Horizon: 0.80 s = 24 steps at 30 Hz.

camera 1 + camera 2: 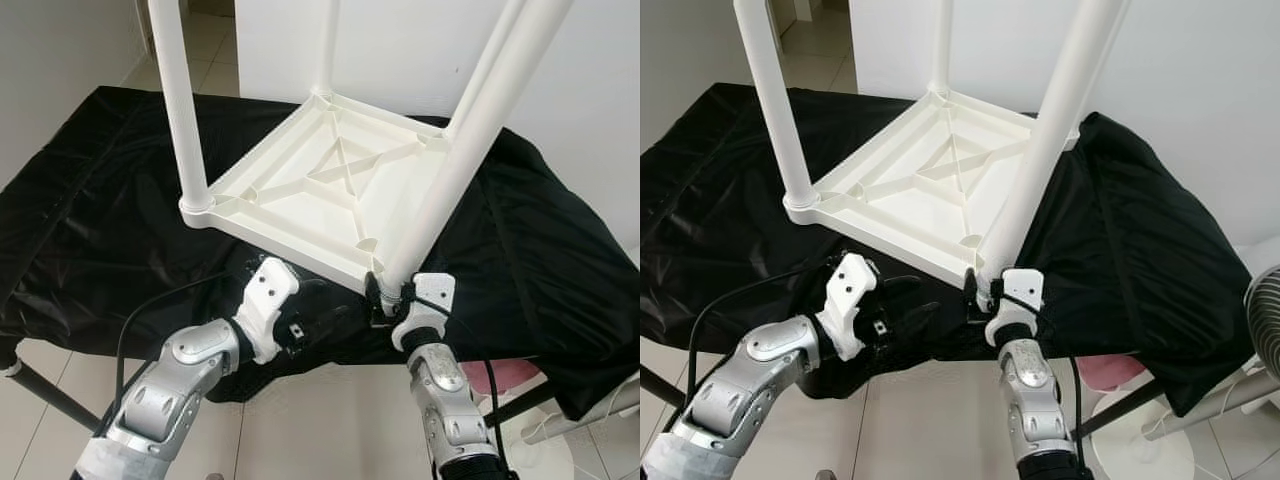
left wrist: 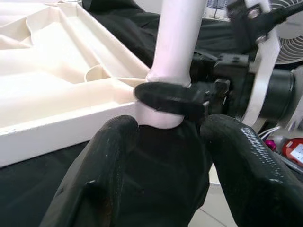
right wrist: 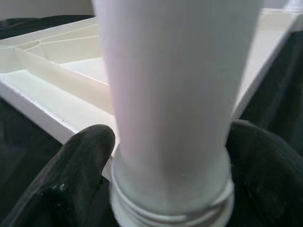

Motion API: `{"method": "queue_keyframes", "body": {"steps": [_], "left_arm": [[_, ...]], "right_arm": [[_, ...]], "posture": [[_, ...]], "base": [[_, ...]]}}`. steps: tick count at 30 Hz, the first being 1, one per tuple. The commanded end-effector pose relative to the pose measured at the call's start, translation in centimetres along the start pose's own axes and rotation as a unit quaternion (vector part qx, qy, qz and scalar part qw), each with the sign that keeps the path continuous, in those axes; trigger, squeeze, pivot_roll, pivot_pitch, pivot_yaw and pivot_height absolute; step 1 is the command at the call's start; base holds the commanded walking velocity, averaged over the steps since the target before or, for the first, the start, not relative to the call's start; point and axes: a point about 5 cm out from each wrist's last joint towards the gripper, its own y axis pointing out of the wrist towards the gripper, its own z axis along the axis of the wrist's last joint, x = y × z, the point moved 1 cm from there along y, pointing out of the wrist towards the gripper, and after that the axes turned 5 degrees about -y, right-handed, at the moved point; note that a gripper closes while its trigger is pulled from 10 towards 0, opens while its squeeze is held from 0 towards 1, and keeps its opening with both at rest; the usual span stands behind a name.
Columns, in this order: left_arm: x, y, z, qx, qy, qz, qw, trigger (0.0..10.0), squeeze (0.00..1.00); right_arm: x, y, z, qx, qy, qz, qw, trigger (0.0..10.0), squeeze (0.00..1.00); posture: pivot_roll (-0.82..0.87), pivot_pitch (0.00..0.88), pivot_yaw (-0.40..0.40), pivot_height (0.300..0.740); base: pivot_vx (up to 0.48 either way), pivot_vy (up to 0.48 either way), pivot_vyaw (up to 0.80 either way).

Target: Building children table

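Note:
A white plastic table top (image 1: 300, 200) lies upside down on a black cloth, with several white legs standing up from its corners. My right gripper (image 1: 390, 295) is shut on the base of the near right leg (image 1: 460, 150), where the leg meets the corner socket. In the right wrist view the leg (image 3: 175, 94) sits between the black fingers (image 3: 80, 165). My left gripper (image 1: 320, 315) is open, just below the top's front edge and left of that leg. It touches nothing. The left wrist view looks past its fingers (image 2: 109, 165) at the leg (image 2: 177, 38).
The black cloth (image 1: 90, 200) covers a low table whose front edge is right before me. A fan (image 1: 1265, 320) and its white base (image 1: 1140, 440) stand at the right on the tiled floor. A pink object (image 1: 515, 375) lies under the table. A white wall (image 1: 420, 50) rises behind.

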Motion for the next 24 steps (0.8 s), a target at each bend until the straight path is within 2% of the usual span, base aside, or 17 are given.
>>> {"method": "queue_keyframes", "body": {"steps": [1, 2, 6, 11, 17, 18, 20, 21, 24], "left_arm": [[0.2, 0.1, 0.0, -0.002, 0.007, -0.011, 1.000, 10.0, 0.00], [0.2, 0.1, 0.0, -0.002, 0.007, -0.011, 1.000, 10.0, 0.00], [0.1, 0.0, 0.1, -0.001, 0.011, -0.009, 1.000, 10.0, 0.00], [0.0, 0.0, 0.0, -0.003, 0.016, -0.008, 1.000, 10.0, 0.00], [-0.1, 0.1, 0.0, -0.004, 0.019, -0.008, 1.000, 10.0, 0.00], [-0.2, 0.1, 0.1, -0.003, 0.022, -0.008, 1.000, 10.0, 0.00], [-0.2, 0.2, 0.2, -0.003, 0.023, -0.008, 1.000, 10.0, 0.00], [-0.2, 0.2, 0.2, -0.003, 0.024, -0.007, 1.000, 10.0, 0.00], [-0.3, 0.1, 0.3, -0.003, 0.025, -0.006, 1.000, 10.0, 0.00]], "right_arm": [[0.8, 0.0, 0.2, 0.006, 0.001, 0.032, 0.999, 10.0, 0.00], [0.8, 0.0, 0.2, 0.006, 0.001, 0.032, 0.999, 10.0, 0.00], [1.6, 0.7, 1.3, 0.023, -0.029, 0.116, 0.993, 10.0, 0.00], [1.8, 1.6, 1.8, 0.026, -0.046, 0.150, 0.987, 10.0, 0.00], [0.9, 3.1, 1.7, 0.014, -0.062, 0.208, 0.976, 10.0, 0.00], [0.1, 3.7, 1.5, 0.011, -0.061, 0.245, 0.967, 4.2, 0.00], [-0.1, 3.8, 1.4, 0.010, -0.057, 0.257, 0.965, 4.2, 0.00], [-0.3, 3.8, 1.4, 0.013, -0.049, 0.264, 0.963, 0.0, 0.00], [-0.3, 3.8, 1.4, 0.014, -0.041, 0.268, 0.963, 0.0, 0.00]], "posture": [[-0.02, 0.023, -0.065, 0.740], [-0.02, 0.023, -0.065, 0.740], [-0.01, 0.013, -0.071, 0.740], [0.00, 0.006, -0.075, 0.740], [0.00, 0.000, -0.075, 0.740], [0.01, 0.000, -0.078, 0.740], [0.01, 0.000, -0.078, 0.740], [0.02, 0.000, -0.081, 0.740], [0.03, 0.000, -0.083, 0.740]], "base": [[0.000, 0.000, 0.00], [0.000, 0.000, 0.00], [0.000, 0.000, 0.00], [0.000, 0.000, 0.00], [0.000, 0.000, 0.00], [0.000, 0.000, 0.00], [0.000, 0.000, 0.00], [0.000, 0.000, 0.00], [0.000, 0.000, 0.00]]}}
